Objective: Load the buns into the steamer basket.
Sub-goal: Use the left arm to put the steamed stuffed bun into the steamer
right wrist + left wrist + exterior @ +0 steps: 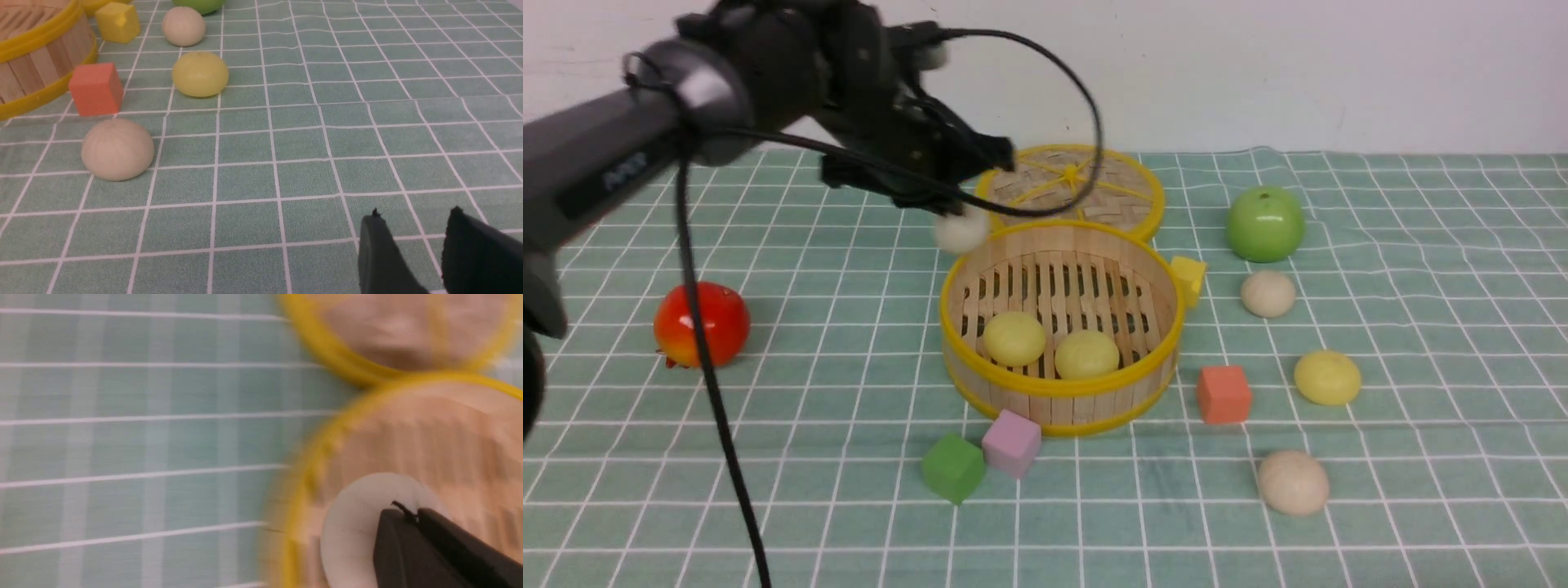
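The steamer basket [1058,388] stands mid-table with two pale yellow buns [1014,337] [1086,354] on its slatted floor. My left gripper [943,204] hovers over its far left rim, jaws shut together on a soft white bun. The blurred white bun [961,231] [355,526] is just below the fingertips, above the rim. To the right of the basket lie an off-white bun [1267,293], a yellow bun [1327,376] and a beige bun [1293,482] [117,149]. My right gripper [414,214] is open and empty over bare cloth.
The woven lid [1070,184] lies behind the basket. A green apple [1264,223] sits far right, a red fruit [701,324] at the left. Yellow [1188,278], orange [1223,394], pink [1011,442] and green [953,467] cubes ring the basket. A black cable [719,425] hangs from the left arm.
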You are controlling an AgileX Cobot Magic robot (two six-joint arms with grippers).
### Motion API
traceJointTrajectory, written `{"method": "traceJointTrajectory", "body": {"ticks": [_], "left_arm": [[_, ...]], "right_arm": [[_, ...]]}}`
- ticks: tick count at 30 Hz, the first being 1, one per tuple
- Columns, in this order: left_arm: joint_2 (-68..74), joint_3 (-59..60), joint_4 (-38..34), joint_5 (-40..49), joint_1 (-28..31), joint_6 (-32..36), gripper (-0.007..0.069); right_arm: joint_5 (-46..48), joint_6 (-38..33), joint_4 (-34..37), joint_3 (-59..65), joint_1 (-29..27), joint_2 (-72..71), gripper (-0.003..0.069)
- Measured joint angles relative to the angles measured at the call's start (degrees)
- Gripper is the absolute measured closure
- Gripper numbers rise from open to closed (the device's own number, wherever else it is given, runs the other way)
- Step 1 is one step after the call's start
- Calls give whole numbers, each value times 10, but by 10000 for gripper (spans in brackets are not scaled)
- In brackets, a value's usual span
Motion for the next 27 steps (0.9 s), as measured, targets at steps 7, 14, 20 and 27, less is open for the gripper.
{"method": "traceJointTrajectory", "body": {"ticks": [7, 14, 20, 27], "left_arm": [[31, 0, -4, -31, -36, 5, 636], [72, 0, 29, -67, -37, -2, 628], [91, 0, 69, -92, -37, -54, 607], [95, 0, 85, -81, -37, -83, 503]], "right_arm": [[0, 0, 0, 0, 0, 0, 419], [0, 0, 0, 0, 0, 0, 419], [0, 0, 0, 0, 0, 0, 419], [0, 0, 0, 0, 0, 0, 419]]}}
